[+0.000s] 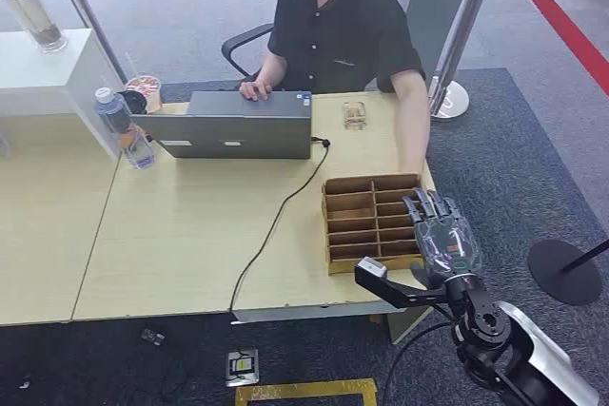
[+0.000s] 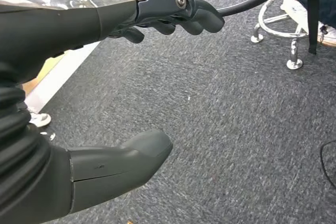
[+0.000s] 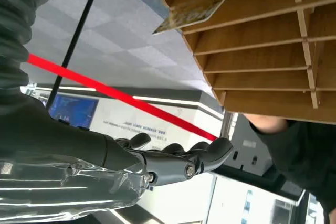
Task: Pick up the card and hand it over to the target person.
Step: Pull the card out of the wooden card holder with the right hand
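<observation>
A robot stands at a light wooden surface [image 1: 180,235], opposite a seated person [image 1: 344,26] in a dark shirt who has one hand at a grey laptop [image 1: 229,124]. On the robot's right side of the surface sits a brown slotted tray [image 1: 338,225] divided into narrow compartments.

The right hand [image 1: 442,235] hovers at the tray's outer edge, fingers [image 3: 174,163] stretched out fairly straight and close together, holding nothing. In the right wrist view, the card [image 3: 194,11] rests tilted in one of the tray's slots, apart from the hand.

The left hand [image 2: 118,77] hangs over grey carpet, away from the surface. Its fingers lie extended with the thumb well apart from them, and nothing is between them.

The task looks to be at its start: the reach toward the tray is under way, but the card is not yet gripped. Grasping it, lifting it clear of the slot and passing it to the person all appear left to do.
</observation>
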`<state>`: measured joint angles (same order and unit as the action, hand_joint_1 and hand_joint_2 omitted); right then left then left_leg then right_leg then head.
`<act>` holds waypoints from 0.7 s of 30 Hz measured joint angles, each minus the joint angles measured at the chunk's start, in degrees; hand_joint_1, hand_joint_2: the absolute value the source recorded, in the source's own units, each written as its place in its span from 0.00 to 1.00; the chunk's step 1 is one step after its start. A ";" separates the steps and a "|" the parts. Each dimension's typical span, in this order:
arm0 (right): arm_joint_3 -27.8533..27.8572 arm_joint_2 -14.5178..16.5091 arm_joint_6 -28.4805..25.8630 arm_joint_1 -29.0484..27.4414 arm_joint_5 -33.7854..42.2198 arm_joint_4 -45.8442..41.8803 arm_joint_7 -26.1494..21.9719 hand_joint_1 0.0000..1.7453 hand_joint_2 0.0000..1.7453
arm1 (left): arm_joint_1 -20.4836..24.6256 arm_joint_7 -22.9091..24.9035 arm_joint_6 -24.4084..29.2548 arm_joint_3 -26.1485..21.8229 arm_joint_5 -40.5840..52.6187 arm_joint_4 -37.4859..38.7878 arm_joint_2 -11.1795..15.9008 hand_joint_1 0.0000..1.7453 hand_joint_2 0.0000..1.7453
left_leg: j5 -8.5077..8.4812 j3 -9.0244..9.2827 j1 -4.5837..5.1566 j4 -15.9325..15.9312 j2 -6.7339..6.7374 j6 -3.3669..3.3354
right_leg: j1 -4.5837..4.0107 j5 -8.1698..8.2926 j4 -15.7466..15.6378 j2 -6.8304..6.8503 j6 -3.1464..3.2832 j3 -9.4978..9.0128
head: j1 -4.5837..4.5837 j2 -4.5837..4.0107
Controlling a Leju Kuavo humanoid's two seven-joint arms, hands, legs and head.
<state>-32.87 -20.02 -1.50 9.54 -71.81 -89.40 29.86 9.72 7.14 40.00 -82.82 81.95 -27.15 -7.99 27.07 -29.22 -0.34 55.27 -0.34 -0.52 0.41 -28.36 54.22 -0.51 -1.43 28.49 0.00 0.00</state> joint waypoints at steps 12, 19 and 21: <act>-2.89 3.41 -0.34 4.65 1.08 8.11 -3.76 0.03 1.00 | 0.09 2.92 0.00 -0.96 -0.24 -2.36 -1.49 0.00 1.00 | -0.03 0.00 0.01 -0.06 0.19 0.01 | 0.01 0.07 -0.01 -0.18 0.02 0.07 | 0.00 0.00; -3.84 3.84 -0.74 5.97 1.57 10.56 -4.16 0.09 1.00 | 0.18 3.24 0.00 -1.35 -0.22 -3.03 -1.86 0.00 1.00 | -0.03 -0.04 0.01 -0.04 0.03 0.00 | 0.01 0.03 0.02 -0.04 0.01 0.04 | 0.00 0.00; -4.08 3.90 -0.88 6.34 1.51 11.08 -4.16 0.10 1.00 | 0.20 3.60 0.00 -1.49 -0.15 -3.27 -1.96 0.00 1.00 | 0.01 -0.04 0.01 0.00 0.00 -0.01 | 0.01 -0.01 0.04 -0.04 -0.01 0.03 | 0.00 0.00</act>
<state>-36.94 -16.12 -2.38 15.89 -70.30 -78.31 25.69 9.92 10.74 40.00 -84.31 81.80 -30.42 -9.95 27.08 -29.25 -0.34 55.27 -0.34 -0.53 0.43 -28.37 54.27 -0.54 -1.44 28.52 0.00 0.00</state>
